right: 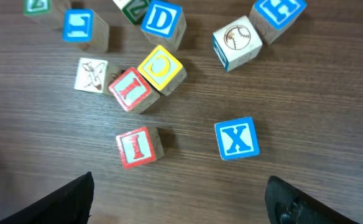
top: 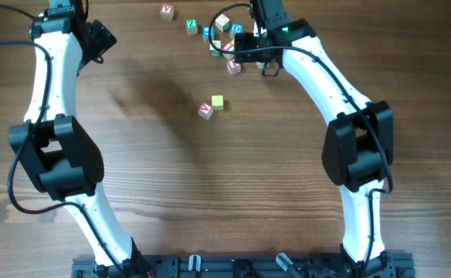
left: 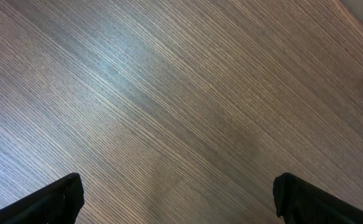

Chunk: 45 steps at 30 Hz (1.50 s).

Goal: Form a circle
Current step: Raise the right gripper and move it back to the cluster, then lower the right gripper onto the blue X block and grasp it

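Nearby, blue X cube (right: 237,139), right claw (right: 180,202) spread

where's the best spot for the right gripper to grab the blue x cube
Best bet: come straight down with the open right gripper and pinch the blue X cube across its left and right side faces. It sits flat, X up, slightly turned, with room on both sides; the lone red I cube is well clear. Rotate to match.

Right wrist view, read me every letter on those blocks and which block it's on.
"X": blue X block
"I": lower red block
"I": upper red block
"C": yellow block
"D": blue D block
Upper-left blue letter is turned, unclear; top-edge ones are cut off; two picture blocks carry no text.
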### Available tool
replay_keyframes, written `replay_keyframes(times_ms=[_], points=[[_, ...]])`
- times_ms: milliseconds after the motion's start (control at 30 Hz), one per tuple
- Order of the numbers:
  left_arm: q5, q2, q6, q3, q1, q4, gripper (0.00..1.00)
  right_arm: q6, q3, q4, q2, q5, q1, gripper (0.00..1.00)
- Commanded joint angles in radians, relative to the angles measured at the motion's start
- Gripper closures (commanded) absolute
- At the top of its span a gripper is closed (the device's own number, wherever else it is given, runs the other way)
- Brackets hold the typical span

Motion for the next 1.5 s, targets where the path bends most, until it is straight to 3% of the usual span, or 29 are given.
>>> replay_keyframes(times_ms=[0, 600, 967, 1067, 1300, 1467], points=[[-0.013, -0.003, 0.005, 0.010, 0.001, -0.001, 0.00, 0.002, -0.013, 0.018, 0.042, 0.022, 0.002, 0.12], [-0.013, -0.003, 0.005, 0.010, 0.001, -0.001, 0.00, -0.006, -0.013, 0.054, 0.047, 0.144, 0.000, 0.16], [-0.013, -0.003, 0.005, 0.010, 0.001, -0.001, 0.00, -0.038, -0.013, 0.055, 0.100, 0.125, -0.027, 0.43], [-0.013, -0.003, 0.005, 0.010, 0.002, -0.001, 0.00, -0.054, -0.013, 0.058, 0.117, 0.125, -0.040, 0.55], [-0.013, -0.003, 0.005, 0.010, 0.002, -0.001, 0.00, -0.060, -0.013, 0.076, 0.126, 0.102, -0.058, 0.55], [-0.013, -0.003, 0.005, 0.010, 0.002, -0.001, 0.00, -0.145, -0.013, 0.107, 0.126, -0.051, -0.061, 0.45]])
